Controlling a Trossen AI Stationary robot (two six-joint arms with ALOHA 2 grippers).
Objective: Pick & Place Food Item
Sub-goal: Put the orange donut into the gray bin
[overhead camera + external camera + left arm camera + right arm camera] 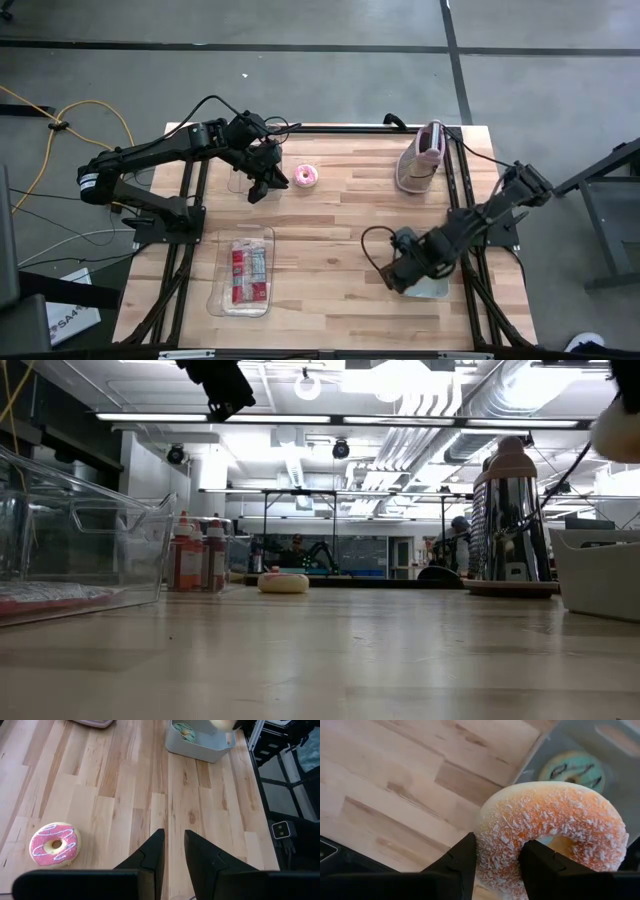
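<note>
Right hand clamped through the ring of a coconut-dusted donut, over the grey bin. Probably light, soft, crumbly; best pinched gently across the ring. Left hand nearly closed, empty, beside pink donut on counter.
</note>
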